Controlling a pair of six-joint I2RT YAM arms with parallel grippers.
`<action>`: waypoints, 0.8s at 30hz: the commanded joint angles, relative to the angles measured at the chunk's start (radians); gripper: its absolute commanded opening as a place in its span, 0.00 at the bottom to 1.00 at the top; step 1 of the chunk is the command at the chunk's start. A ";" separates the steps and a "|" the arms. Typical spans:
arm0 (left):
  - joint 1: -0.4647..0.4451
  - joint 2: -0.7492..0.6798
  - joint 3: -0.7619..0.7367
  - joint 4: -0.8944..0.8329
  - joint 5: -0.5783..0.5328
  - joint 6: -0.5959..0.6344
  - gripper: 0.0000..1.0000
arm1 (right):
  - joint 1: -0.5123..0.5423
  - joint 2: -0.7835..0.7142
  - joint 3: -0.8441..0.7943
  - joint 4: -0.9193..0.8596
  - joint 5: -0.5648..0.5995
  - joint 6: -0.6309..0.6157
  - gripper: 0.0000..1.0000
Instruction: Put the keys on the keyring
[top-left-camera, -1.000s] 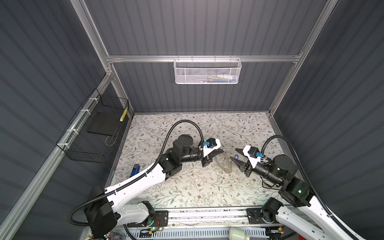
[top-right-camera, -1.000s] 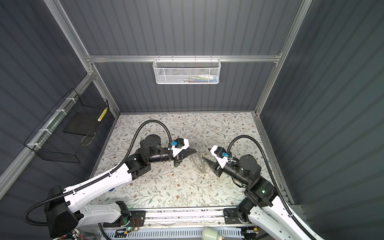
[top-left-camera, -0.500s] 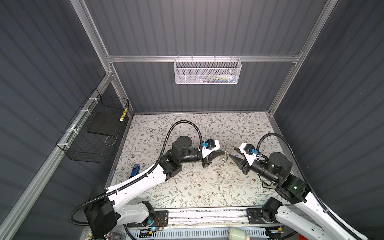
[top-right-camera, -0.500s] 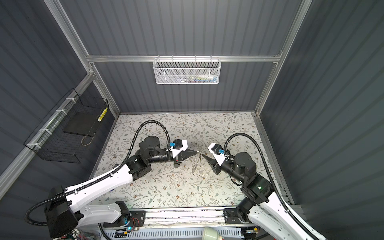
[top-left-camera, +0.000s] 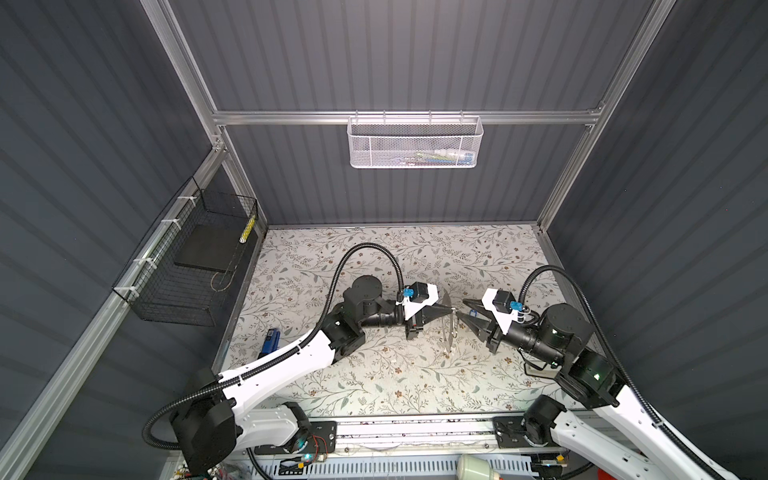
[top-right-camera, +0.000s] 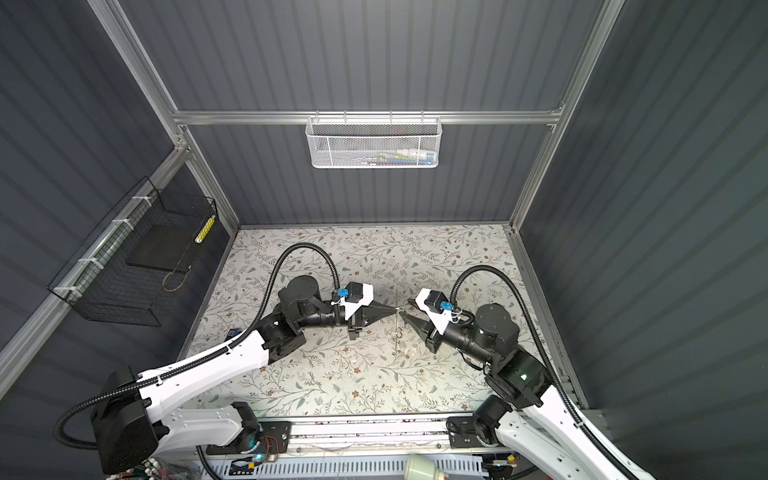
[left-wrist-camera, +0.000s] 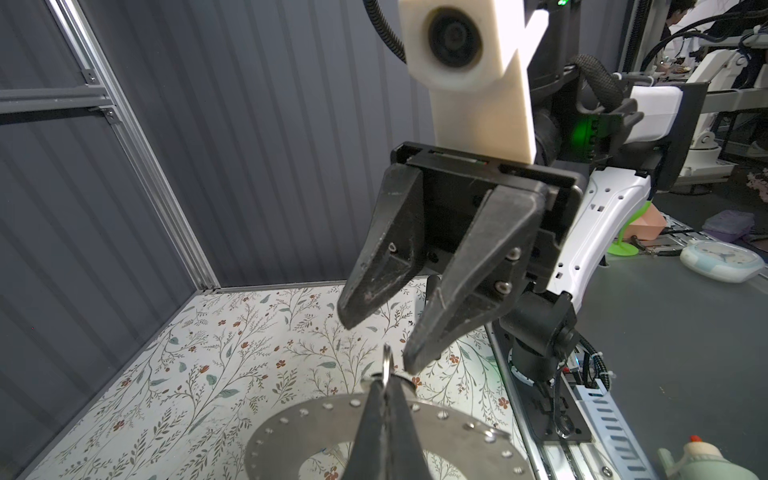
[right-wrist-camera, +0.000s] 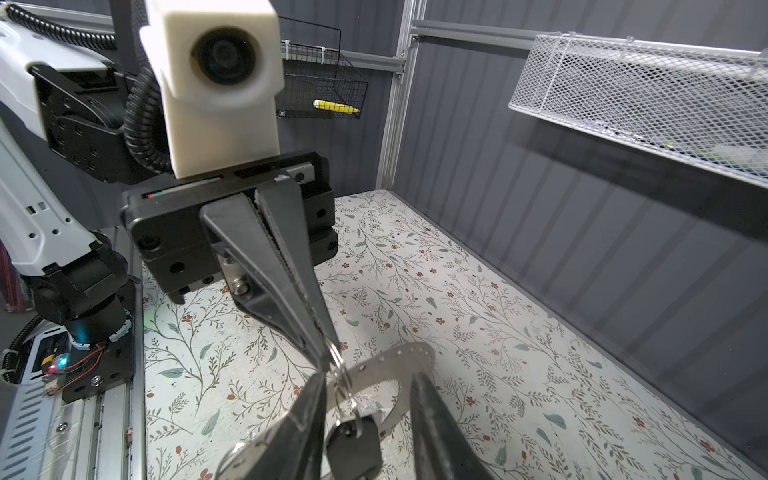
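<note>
Your left gripper (left-wrist-camera: 384, 386) is clenched, its two black fingers pressed together with no gap. It pinches a small wire ring, from which the keyring (left-wrist-camera: 291, 432), the flat grey perforated ring, hangs. The small wire ring (left-wrist-camera: 387, 359) sticks out just past the tips.

In both top views the keyring (top-left-camera: 447, 332) stands on edge as a thin curved line at the middle of the floral table (top-left-camera: 374, 374), right at the left gripper's (top-left-camera: 451, 309) tip. Its lower edge is well clear of the table.

Your right gripper (left-wrist-camera: 382, 343) faces the left one tip to tip, and its fingers stand clearly apart, grasping nothing. In a top view the two grippers nearly meet, with the right gripper (top-right-camera: 405, 308) just beside the left gripper (top-right-camera: 395, 309).

From the right wrist camera, the right gripper (right-wrist-camera: 365, 378) straddles the keyring (right-wrist-camera: 405, 355), whose band arcs across the gap. The black fob key (right-wrist-camera: 353, 449) hangs between the two fingers. It dangles from small wire loops that lead up to the small wire ring (right-wrist-camera: 338, 361) at the left gripper's (right-wrist-camera: 326, 353) tip. One right finger sits just beside those loops; you cannot tell whether it touches them.

A blue block (top-left-camera: 271, 340) lies near the table's left edge, well apart from the grippers and partly hidden by the left arm.
</note>
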 joint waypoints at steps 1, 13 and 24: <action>0.009 -0.004 0.002 0.047 0.049 -0.017 0.00 | -0.002 -0.004 0.025 -0.004 -0.021 -0.009 0.35; 0.015 0.013 0.020 0.031 0.114 -0.019 0.00 | -0.003 0.044 0.045 -0.032 -0.130 -0.020 0.16; 0.021 0.015 0.033 0.006 0.127 -0.011 0.00 | -0.006 0.050 0.045 -0.051 -0.164 -0.033 0.00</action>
